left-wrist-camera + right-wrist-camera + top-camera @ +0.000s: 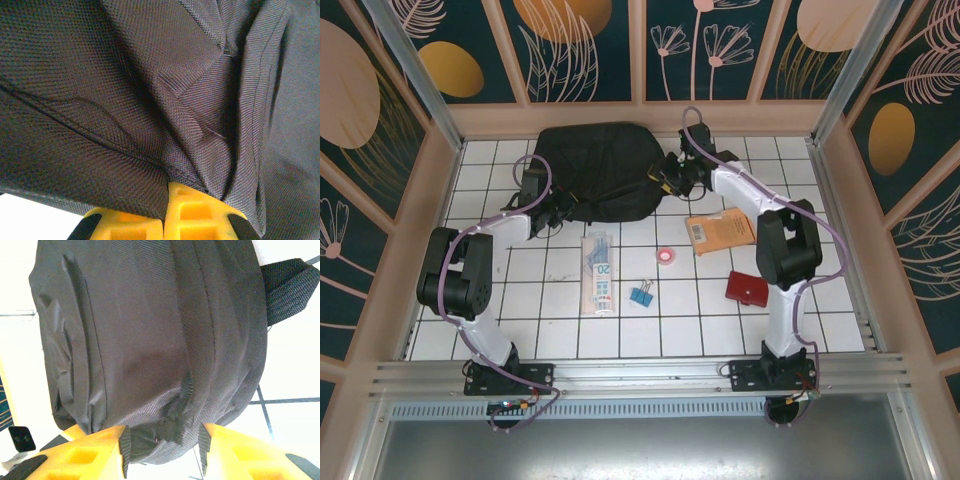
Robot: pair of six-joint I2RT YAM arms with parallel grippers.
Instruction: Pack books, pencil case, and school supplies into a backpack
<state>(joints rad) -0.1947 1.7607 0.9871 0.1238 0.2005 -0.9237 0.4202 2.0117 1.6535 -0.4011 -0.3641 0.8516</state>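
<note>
Pinching the sideways-lying backpack's left end with the left gripper, straddling its right end with the half-spread right gripper, clamped or not, dunno.

White-black arms, purple cables

Wood-framed teal wall panels with orange discs and pale plants enclose a white tiled tabletop.
</note>
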